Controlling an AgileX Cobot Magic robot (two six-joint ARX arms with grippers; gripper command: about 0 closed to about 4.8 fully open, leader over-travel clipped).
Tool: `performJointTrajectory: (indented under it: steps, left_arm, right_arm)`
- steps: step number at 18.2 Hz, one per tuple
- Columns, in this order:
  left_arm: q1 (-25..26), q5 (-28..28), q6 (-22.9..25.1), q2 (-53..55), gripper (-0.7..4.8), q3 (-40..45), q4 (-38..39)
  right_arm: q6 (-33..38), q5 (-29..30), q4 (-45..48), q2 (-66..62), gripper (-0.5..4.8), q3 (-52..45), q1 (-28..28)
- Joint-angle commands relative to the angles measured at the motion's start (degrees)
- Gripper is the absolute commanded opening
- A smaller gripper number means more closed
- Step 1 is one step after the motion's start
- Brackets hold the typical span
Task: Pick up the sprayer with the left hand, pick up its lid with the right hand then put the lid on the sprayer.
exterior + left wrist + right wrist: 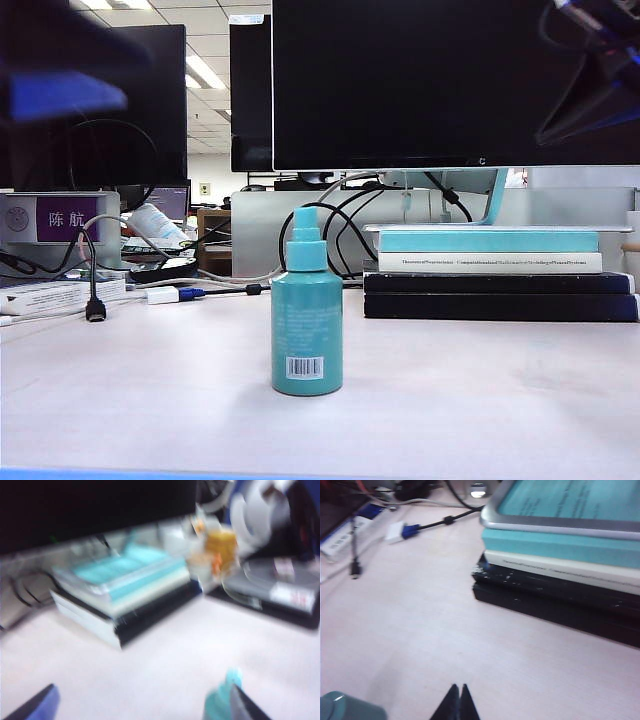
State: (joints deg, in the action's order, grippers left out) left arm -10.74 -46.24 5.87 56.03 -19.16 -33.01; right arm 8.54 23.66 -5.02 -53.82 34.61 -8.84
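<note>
Sprayer (306,305) stands upright near the middle of the worktop (480,390), barcode facing the exterior camera, nozzle bare. Lid not visible in any view.

Left hand (62,92) is a blue blur high at far left, well clear of the bottle; its wrist view shows the fingers spread wide, nothing between them. Right hand (458,702) has its fingers pressed together, empty, high at far right, well away from the bottle.

Judgement: lower the left hand squarely, straddle the bottle body below the nozzle step, close gently so it doesn't tip.
</note>
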Motion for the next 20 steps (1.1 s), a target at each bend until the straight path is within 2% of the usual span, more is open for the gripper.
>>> performJointTrajectory:
  steps: [1, 4, 6, 7, 8, 10, 13, 17, 18, 20]
  left_arm:
    - [-2.4, -1.8, 5.6, 5.7, 4.79, -0.2, -0.5]
    - [-5.7, -2.7, 9.4, 12.0, 4.79, -0.2, -0.7]
    - [-7.4, -4.2, 11.9, 15.4, 4.79, -0.2, -1.5]
    - [-7.8, -4.3, 12.4, 16.8, 4.79, -0.2, -2.4]
    - [-7.9, -5.5, 12.4, 18.3, 4.79, -0.2, -3.6]
    - [-8.8, -6.3, 12.2, 20.8, 4.79, -0.2, -5.7]
    - [-11.4, -5.4, 12.4, 24.7, 4.79, -0.2, -8.6]
    - [-16.0, -1.7, 12.3, 28.7, 4.79, -0.2, -12.6]
    - [-16.8, -1.2, 11.9, 29.4, 4.79, -0.2, -13.9]
    - [-17.7, -0.2, 11.4, 31.1, 4.79, -1.2, -14.1]
  right_arm:
    - [0.8, 9.6, 2.5, -1.9, -0.05, 0.5, 4.8]
    - [4.3, 22.1, 4.6, -5.5, -0.05, 0.5, 10.6]
    - [5.0, 25.1, 5.3, -7.6, -0.04, 0.5, 12.3]
    - [5.0, 25.5, 5.3, -8.4, 0.15, 0.5, 12.6]
    - [4.9, 25.6, 5.3, -9.0, 0.51, 0.5, 12.3]
    - [3.6, 25.6, 5.3, -9.9, 0.84, 0.5, 11.6]
    - [3.1, 25.6, 5.1, -11.0, 0.85, 0.5, 11.6]
    - [2.2, 22.3, 2.2, -11.8, 0.86, 0.5, 11.3]
    - [1.7, 21.0, 1.3, -11.8, 0.86, 0.5, 10.6]
    - [1.0, 14.6, -1.7, -11.8, 0.86, 0.5, 8.6]
